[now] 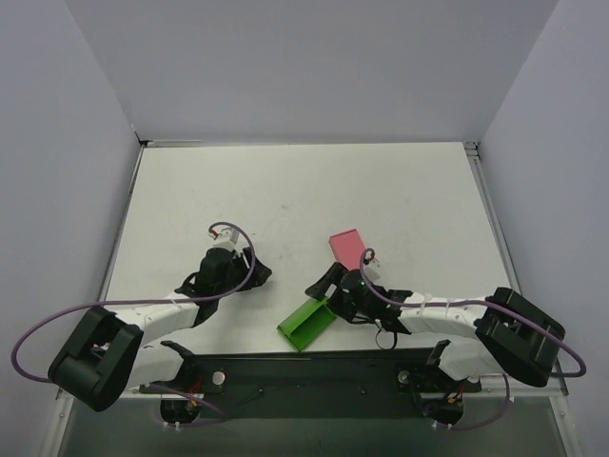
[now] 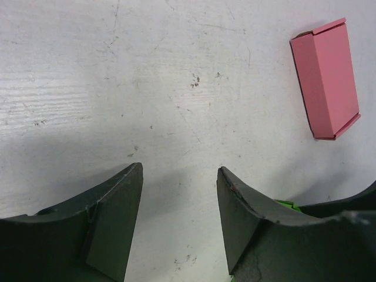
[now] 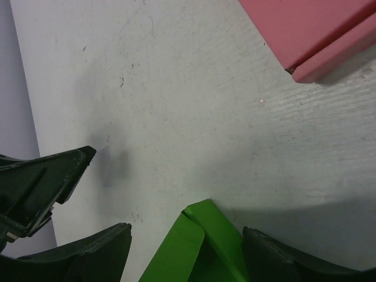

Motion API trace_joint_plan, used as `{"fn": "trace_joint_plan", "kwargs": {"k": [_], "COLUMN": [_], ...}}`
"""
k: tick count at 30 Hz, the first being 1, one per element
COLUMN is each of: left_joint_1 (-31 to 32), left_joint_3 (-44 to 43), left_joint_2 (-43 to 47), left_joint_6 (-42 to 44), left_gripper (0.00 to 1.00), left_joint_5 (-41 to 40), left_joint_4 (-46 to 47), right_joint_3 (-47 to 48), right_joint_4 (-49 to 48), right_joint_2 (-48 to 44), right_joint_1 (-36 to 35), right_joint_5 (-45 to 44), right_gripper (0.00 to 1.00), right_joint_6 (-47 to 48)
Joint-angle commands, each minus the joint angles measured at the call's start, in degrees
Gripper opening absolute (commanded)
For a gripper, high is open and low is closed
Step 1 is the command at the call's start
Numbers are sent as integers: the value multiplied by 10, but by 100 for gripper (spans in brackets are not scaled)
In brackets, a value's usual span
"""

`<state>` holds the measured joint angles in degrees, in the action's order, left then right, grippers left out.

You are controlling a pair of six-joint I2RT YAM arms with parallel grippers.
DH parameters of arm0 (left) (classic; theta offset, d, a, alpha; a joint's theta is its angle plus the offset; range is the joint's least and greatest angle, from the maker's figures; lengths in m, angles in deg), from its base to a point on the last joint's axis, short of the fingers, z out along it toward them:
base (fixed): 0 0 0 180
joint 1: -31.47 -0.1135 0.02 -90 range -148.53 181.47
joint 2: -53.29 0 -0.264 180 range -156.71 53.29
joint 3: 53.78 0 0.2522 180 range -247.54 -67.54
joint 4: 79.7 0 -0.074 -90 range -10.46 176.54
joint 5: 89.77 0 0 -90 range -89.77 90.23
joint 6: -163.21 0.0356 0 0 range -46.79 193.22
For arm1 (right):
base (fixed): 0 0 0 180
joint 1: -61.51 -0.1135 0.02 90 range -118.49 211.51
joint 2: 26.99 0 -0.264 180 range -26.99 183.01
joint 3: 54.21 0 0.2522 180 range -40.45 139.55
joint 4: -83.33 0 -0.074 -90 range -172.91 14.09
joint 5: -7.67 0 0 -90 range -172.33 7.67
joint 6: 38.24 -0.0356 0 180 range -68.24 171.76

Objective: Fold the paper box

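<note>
Pincers: left pincer [image 2: 179,170] open, empty | right pincer [image 3: 187,230] wide open, paper box [image 3: 205,252] between its fingers, unclamped

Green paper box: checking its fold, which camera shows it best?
Top external: nearly the whole paper box lies in view. Right wrist shows only one corner; left wrist, just a green sliver.

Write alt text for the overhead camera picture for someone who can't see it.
A green paper box lies near the table's front edge, with the right arm's fingers spread open at its far end. A pink box sits beyond, and the left arm's fingers are open over bare table.
</note>
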<state>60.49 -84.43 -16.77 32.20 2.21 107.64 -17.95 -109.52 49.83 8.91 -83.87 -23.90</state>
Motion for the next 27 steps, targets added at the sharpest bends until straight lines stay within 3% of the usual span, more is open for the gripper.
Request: {"fn": "trace_joint_plan", "kwargs": {"k": [1,6,9,13,15,17,19,21,24,27], "left_joint_1": [-4,-10,-26,-32,-35,-38,-41,-47,-55,-63], "left_joint_3": [-35,-47,-63,-103,-132,-166,-225,-269,-289,-288], "left_joint_2": [39,131,178,217,223,220,208,199,191,186], "left_joint_6": [42,73,72,74,69,95,123,171,221,247], "left_gripper": [63,71,74,76,77,77,77,78,79,79], "left_joint_5": [7,-11,24,58,82,88,80,58,19,4], "left_joint_4": [-52,-180,-247,-326,-353,-388,-455,-505,-534,-534], "right_joint_3": [-7,-4,-3,-18,0,26,26,-7,-47,-23], "right_joint_4": [26,72,125,154,231,348,393,373,301,242], "right_joint_2": [-47,-90,-135,-230,-284,-335,-374,-426,-451,-409], "right_joint_1": [-9,1,-1,-8,-14,-26,-43,-70,-155,-231], "right_joint_5": [-107,-124,-165,-180,-175,-174,-155,-136,-198,-259], "right_gripper": [77,79,79,79,79,79,78,75,73,73], "right_joint_6": [-45,-11,39,166,205,180,86,-18,-118,-138]}}
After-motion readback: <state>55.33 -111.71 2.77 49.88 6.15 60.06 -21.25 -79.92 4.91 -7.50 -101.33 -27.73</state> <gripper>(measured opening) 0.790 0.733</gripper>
